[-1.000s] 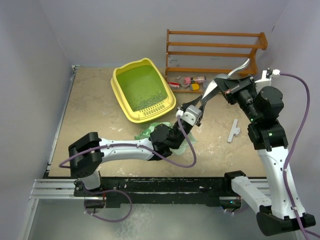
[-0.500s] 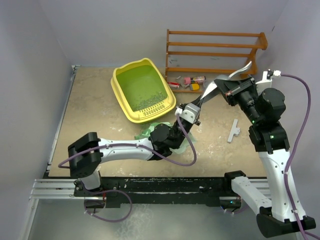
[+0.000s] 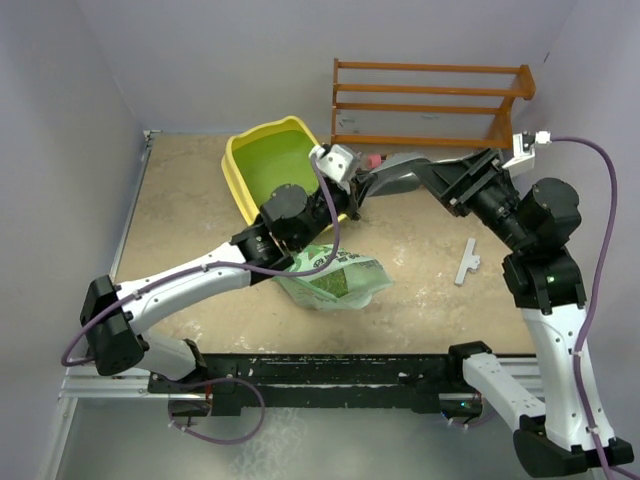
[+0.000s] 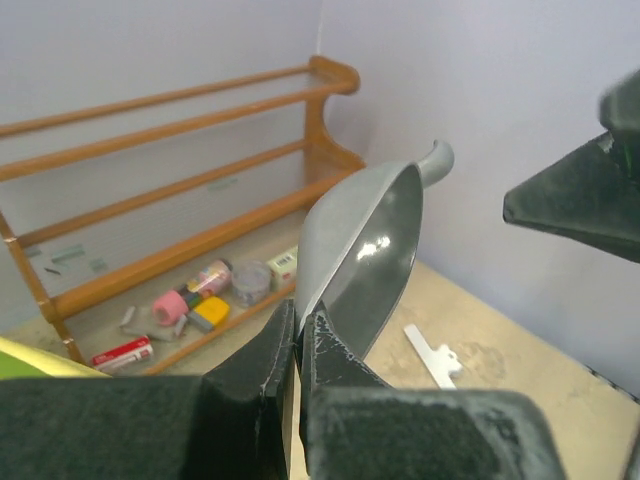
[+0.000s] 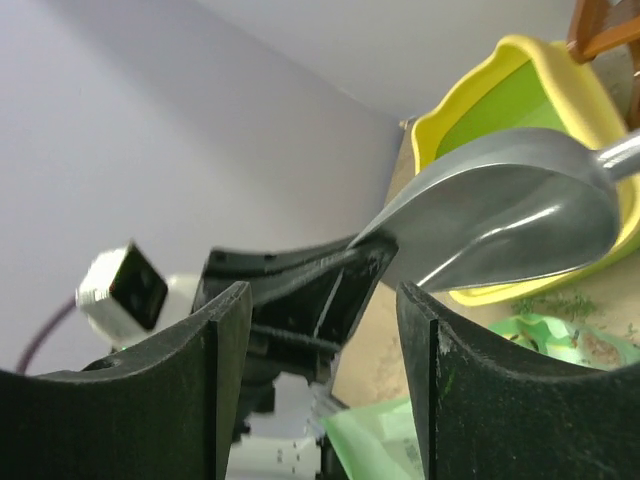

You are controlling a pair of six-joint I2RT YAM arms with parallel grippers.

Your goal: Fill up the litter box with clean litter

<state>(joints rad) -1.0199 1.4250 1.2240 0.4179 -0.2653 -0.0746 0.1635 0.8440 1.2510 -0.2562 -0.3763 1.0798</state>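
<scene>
Left wrist | left gripper (image 4: 298, 340) pinches scoop (image 4: 365, 235) edge | right gripper (image 5: 320, 300) parted

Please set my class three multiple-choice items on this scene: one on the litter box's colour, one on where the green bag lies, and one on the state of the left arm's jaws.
1. The litter box has walls of which colour? A yellow; B blue; C red.
2. Where is the green bag? A inside the box; B on the table, near the box; C held up in the air.
3. The left jaws are: A wide open; B shut on the scoop; C shut on the bag.

Key: 1 A, yellow walls ring a green floor. 2 B, the bag stands open on the tabletop. 3 B, the left wrist view shows them pinching the scoop's rim.
</scene>
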